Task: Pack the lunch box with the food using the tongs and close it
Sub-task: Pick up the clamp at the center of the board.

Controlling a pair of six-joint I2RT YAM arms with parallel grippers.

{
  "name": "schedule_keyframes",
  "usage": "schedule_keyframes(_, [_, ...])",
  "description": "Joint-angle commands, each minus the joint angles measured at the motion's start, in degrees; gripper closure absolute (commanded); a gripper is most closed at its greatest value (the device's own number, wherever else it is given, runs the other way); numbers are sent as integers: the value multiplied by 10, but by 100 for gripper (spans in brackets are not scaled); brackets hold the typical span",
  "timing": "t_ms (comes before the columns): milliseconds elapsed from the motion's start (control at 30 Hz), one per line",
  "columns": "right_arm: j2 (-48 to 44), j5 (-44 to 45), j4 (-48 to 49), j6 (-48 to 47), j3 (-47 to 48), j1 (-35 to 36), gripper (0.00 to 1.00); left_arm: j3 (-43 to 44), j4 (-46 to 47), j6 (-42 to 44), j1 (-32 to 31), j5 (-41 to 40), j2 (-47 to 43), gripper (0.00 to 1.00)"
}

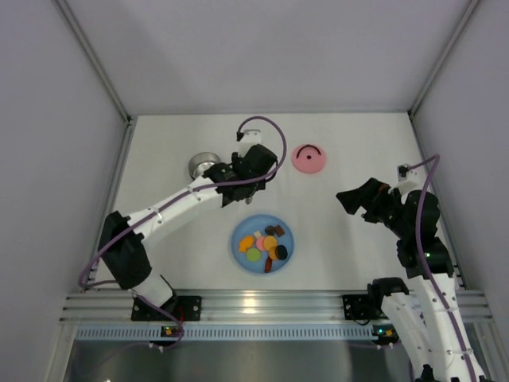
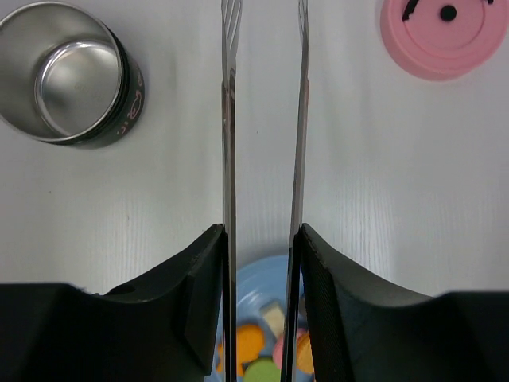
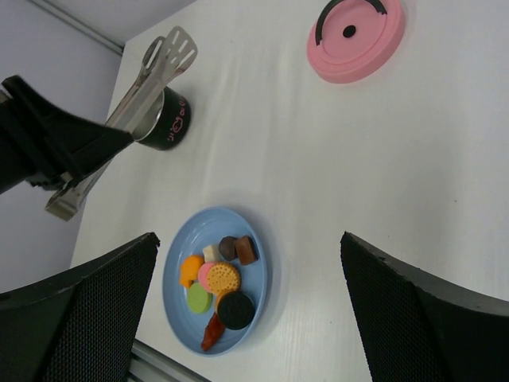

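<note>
Nearest the left wrist lens, the left pincer (image 2: 261,235) grips the tongs (image 2: 230,119) partway along their length, one dark finger pressed on the outside of each slim arm. The two arms stand apart and nothing sits between their tips. The tips point out over bare table (image 2: 358,175), between the lunch box (image 2: 129,87) on one side and its pink lid (image 2: 441,36) on the other. They ride well clear of the table. The lunch box stands upright and open, its steel floor bare. The food (image 3: 219,278) all lies on the blue plate (image 1: 238,239), which sits nearer the arm bases, under the pincer's wrist. The right pincer (image 3: 250,310) hangs to the right of the plate, jaws spread wide and holding nothing. Our reading: tool in hand, packing not yet begun, lid off and well apart from the box. The next move calls for drawing the tongs back over the plate, tipping them down to straddle a single piece, then squeezing harder. The pieces crowd together, so an outer one looks the easier first pick.
</note>
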Motion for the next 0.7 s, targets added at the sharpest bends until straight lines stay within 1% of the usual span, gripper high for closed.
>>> schedule_keyframes(0, [2, 10, 44, 6, 4, -10, 5, -35, -59, 0, -21, 12, -91, 54])
schedule_keyframes(100, [4, 19, 44, 3, 6, -9, 4, -74, -84, 2, -35, 32, -143, 54])
schedule_keyframes(133, [6, 21, 44, 3, 7, -9, 4, -80, -94, 4, -39, 38, -170, 54])
schedule_keyframes(167, [8, 24, 44, 3, 8, -9, 4, -90, -118, 4, -47, 45, -181, 54])
schedule_keyframes(300, [18, 32, 45, 2, 11, -9, 5, -111, -167, -2, -82, 60, -238, 54])
schedule_keyframes(467, [21, 44, 45, 4, 10, -10, 5, -152, -189, -20, -124, 94, -291, 54])
schedule_keyframes(667, [21, 50, 43, 1, 9, -9, 5, -202, -183, -18, -160, 165, -337, 54])
